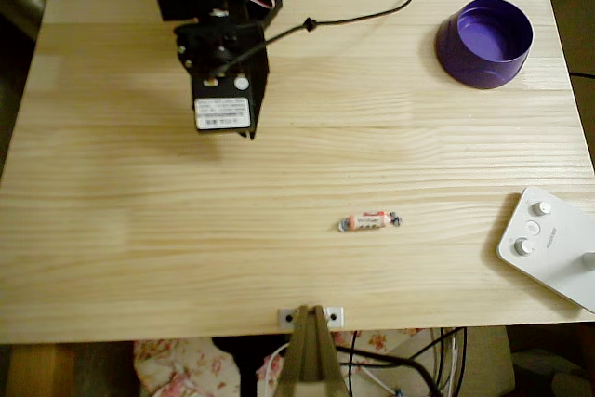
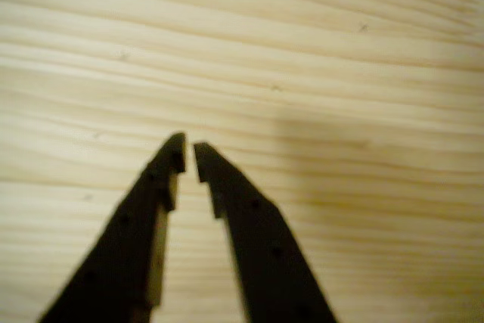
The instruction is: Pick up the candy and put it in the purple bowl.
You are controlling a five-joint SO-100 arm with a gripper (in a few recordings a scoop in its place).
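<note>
Overhead view: black arm (image 1: 223, 44) sits at about 11 o'clock on the pale wood counter (image 1: 139, 248), wrist pointing down toward 6, white label on top.

Wrist view: jaws nearly closed, only a thin slit between the two black fingertips (image 2: 175, 158), nothing held. The gripper (image 2: 189, 158) is over bare wood grain (background is blurred, height above the counter can't be judged).

Candy (image 1: 370, 221) lies flat on the counter around 5 o'clock from centre, long axis roughly 3-to-9, white and pinkish-red wrapper with dark twisted ends. Well apart from the arm, down toward 4 o'clock from it.

Purple bowl (image 1: 485, 42) is at 1 o'clock, near the counter's far right corner, upright, looks empty inside. Well apart from the candy, which sits toward 7 o'clock of it.

White device with round knobs (image 1: 550, 246) at 4 o'clock, overhanging the right edge. Metal bracket (image 1: 310, 317) at 6 o'clock on the near edge.
</note>
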